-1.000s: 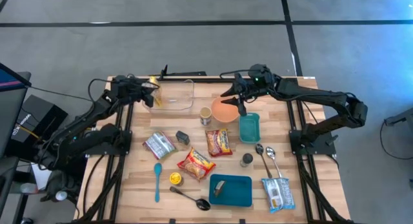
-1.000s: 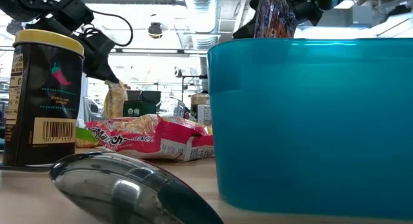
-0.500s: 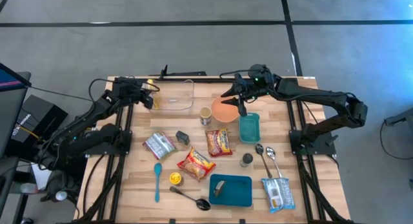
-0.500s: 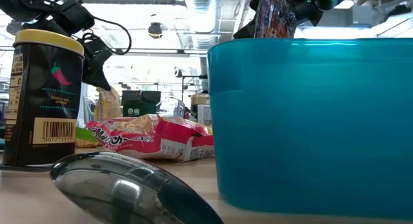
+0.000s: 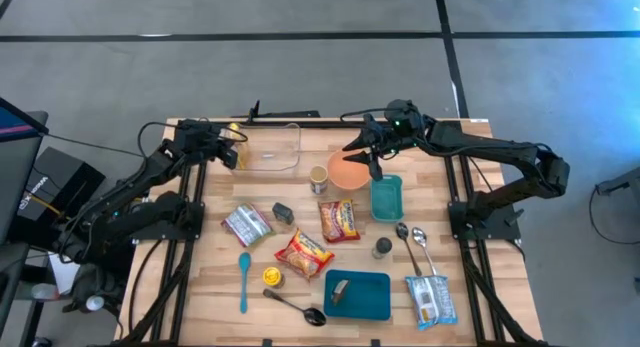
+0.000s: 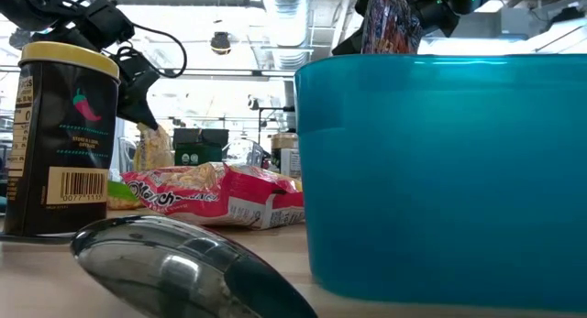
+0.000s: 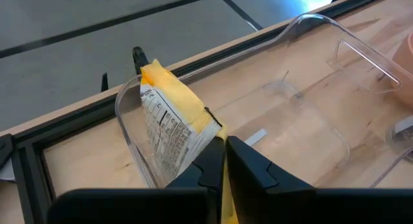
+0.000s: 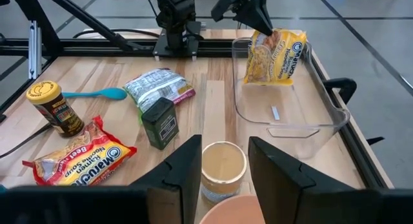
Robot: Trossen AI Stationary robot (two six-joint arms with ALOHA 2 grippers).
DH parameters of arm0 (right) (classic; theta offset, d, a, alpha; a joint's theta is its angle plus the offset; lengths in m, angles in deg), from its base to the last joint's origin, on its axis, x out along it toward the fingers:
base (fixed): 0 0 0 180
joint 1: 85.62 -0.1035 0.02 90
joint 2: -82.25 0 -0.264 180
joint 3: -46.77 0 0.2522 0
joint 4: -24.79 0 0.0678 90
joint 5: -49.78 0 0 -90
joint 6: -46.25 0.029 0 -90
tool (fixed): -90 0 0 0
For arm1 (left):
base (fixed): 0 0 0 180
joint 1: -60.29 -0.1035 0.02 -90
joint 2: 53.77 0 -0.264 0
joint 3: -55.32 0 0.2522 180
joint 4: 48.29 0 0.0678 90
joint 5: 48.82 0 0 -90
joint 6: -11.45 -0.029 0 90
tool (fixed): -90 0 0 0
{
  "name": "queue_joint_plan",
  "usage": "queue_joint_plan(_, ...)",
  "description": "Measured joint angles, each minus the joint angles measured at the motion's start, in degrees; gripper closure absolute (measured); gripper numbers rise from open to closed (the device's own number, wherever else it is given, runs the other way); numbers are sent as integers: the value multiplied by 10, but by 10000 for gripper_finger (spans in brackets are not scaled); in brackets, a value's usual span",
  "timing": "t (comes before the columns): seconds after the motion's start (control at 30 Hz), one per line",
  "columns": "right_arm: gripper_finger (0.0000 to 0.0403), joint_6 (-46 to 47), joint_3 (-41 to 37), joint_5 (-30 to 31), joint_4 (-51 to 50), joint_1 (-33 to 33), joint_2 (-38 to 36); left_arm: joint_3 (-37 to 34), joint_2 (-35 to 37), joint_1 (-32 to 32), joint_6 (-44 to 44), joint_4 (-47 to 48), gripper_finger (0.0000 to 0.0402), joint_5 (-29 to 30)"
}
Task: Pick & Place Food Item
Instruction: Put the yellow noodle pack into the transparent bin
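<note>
My left hand (image 7: pixel 222 161): fingers pressed together on the top edge of the yellow noodle packet (image 7: pixel 173 121), at the far left corner of the counter (image 5: pixel 300 227).
Yellow noodle packet: stands tilted inside the clear plastic container (image 5: pixel 270 147), at its left end, leaning on the wall.
Clear plastic container: sits at the counter's far edge; otherwise bare inside.
My right hand (image 5: pixel 372 159): partly open, empty, above the orange bowl (image 5: pixel 347 170) and the small teal tub (image 5: pixel 386 197).
Near the bowl: a tan cup (image 8: pixel 222 164) just beside it.
Mid-counter: red noodle packets (image 5: pixel 338 219), a silver pouch (image 5: pixel 246 224), a yellow-lidded spice jar (image 6: pixel 62 139), spoons (image 5: pixel 412 242).
</note>
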Motion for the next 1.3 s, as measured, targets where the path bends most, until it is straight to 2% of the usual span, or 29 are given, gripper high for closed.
queue_joint_plan(0.23,281,0,0,0,0,0,0,1,0,0,0,-1,362,0)
queue_joint_plan(0.43,281,0,0,0,0,0,0,1,0,0,0,-1,327,1)
queue_joint_plan(0.63,281,0,0,0,0,0,0,1,0,0,0,-4,293,48)
queue_joint_plan(0.9,281,0,0,0,1,0,0,1,0,0,0,-23,266,46)
queue_joint_plan(1.1,281,0,0,0,1,0,0,1,0,0,10,-25,231,44)
queue_joint_plan(1.3,281,0,0,0,1,0,0,1,6,1,13,-52,210,5)
